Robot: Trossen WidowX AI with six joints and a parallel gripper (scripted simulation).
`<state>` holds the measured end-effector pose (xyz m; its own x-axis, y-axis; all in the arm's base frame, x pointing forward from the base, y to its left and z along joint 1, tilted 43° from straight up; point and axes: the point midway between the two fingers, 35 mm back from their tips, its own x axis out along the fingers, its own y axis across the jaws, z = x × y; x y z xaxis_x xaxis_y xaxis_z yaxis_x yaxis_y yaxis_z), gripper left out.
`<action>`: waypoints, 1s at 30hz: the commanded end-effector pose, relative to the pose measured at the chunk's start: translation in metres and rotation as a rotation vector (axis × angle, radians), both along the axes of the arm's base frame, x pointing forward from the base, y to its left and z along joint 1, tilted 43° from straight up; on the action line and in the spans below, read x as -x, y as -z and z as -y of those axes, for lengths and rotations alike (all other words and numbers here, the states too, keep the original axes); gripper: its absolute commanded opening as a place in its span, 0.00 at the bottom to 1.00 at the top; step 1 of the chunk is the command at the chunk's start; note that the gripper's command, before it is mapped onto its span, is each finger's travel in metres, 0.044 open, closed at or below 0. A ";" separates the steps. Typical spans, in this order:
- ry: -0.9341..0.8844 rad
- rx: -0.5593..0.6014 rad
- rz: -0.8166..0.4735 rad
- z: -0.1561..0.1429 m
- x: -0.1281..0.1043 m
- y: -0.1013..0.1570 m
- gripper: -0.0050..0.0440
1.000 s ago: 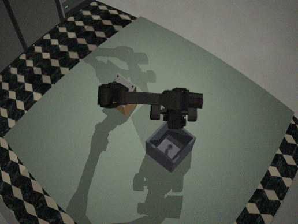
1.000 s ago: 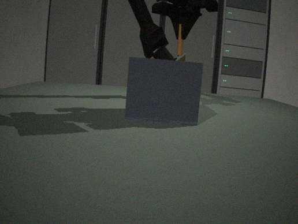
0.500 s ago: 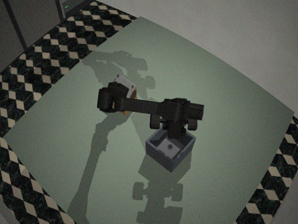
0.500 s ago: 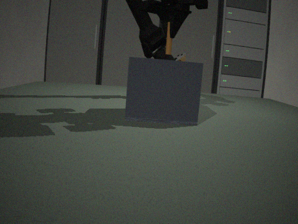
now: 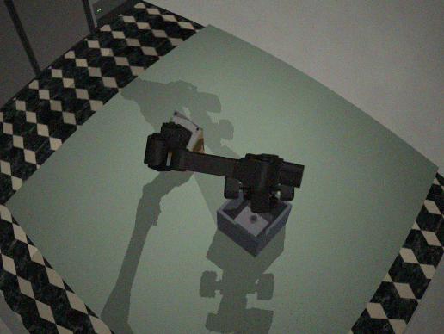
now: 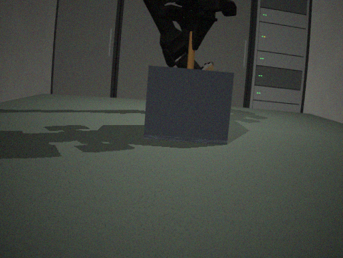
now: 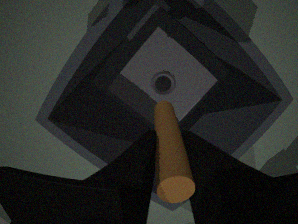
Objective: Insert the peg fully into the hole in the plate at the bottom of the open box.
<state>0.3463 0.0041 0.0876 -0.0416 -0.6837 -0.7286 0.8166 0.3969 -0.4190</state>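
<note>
My gripper [image 6: 190, 33] [image 7: 168, 138] is shut on the orange peg [image 6: 190, 51] [image 7: 170, 149] and holds it upright over the open blue-grey box [image 5: 237, 232] [image 6: 187, 103] [image 7: 80, 96]. In the wrist view the peg's lower tip sits just short of the dark hole [image 7: 162, 84] [image 5: 254, 219] in the pale plate [image 7: 143, 63] [image 5: 247, 224] at the box's bottom. In the exterior view the peg's lower end dips behind the box's front rim. In the top view the gripper [image 5: 261, 202] hangs over the box's far side, and the peg is hidden by it.
The box stands on a green table top [image 5: 323, 151] [image 6: 166, 199]. The arm's base [image 5: 181, 138] stands to the back left of the box. Checkered floor [image 5: 52, 99] surrounds the table. A cabinet with drawers [image 6: 279, 53] stands behind.
</note>
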 end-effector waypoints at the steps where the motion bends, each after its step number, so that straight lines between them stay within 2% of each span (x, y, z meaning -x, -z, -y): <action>1: 0.001 0.004 -0.006 0.011 0.002 0.010 0.10; 16: 0.002 0.004 -0.006 0.045 0.005 0.044 0.10; 30: 0.002 0.004 -0.006 0.049 0.005 0.048 0.10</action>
<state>0.3418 -0.0424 0.0410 -0.0478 -0.6834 -0.7285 0.8178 0.3921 -0.4214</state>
